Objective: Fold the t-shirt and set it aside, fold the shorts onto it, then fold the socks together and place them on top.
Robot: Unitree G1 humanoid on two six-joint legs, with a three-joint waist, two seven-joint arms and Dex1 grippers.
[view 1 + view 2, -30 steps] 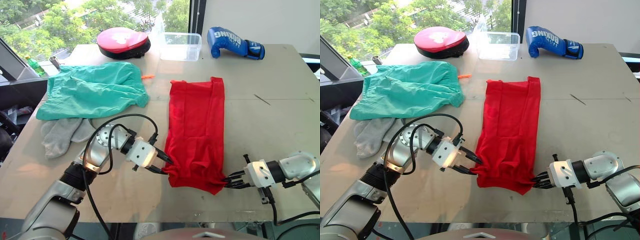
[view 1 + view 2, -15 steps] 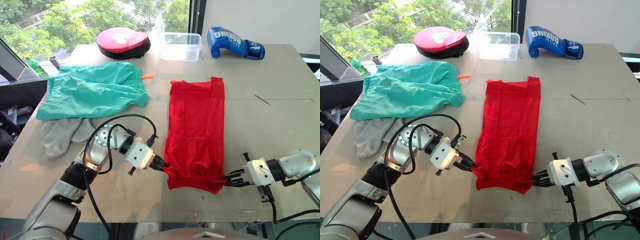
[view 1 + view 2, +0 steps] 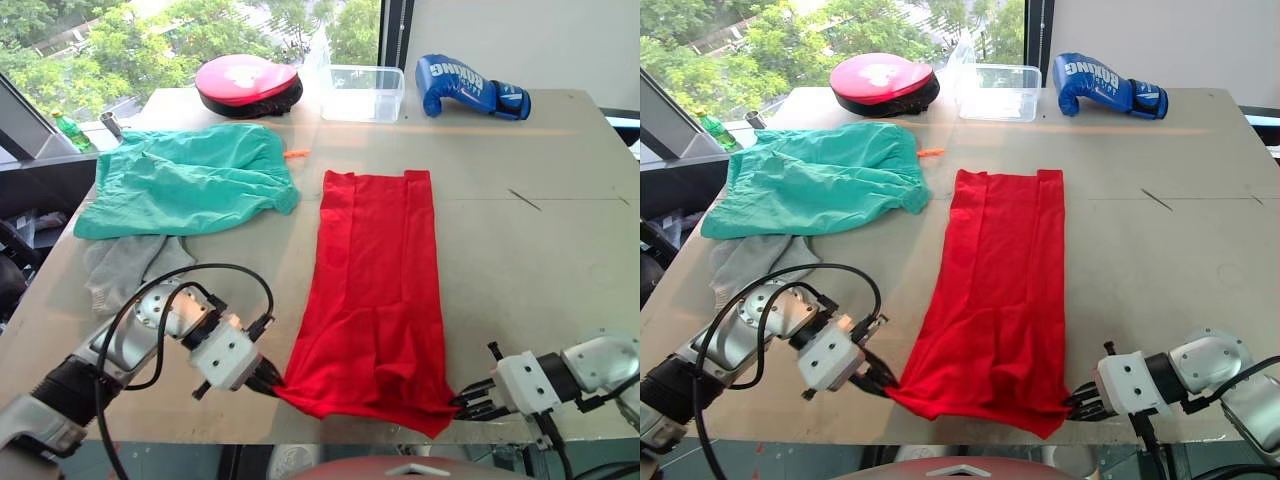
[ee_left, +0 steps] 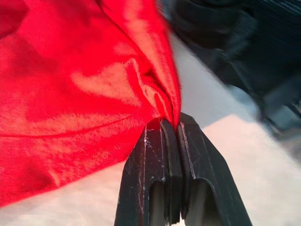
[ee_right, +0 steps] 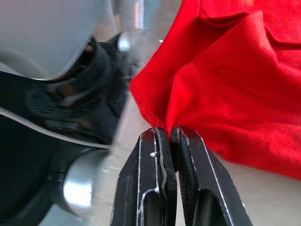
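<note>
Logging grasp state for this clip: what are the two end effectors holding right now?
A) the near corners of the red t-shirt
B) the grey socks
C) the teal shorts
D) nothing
A: the left end effector and right end effector are each shut on a near corner of the t-shirt.

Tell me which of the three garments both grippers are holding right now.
The red t-shirt: the left gripper and right gripper each pinch a near corner. The teal shorts and grey socks lie untouched.

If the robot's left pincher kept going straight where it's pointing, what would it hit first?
Probably the t-shirt itself. The left gripper, shut on its near corner, points across the red cloth toward the right gripper.
</note>
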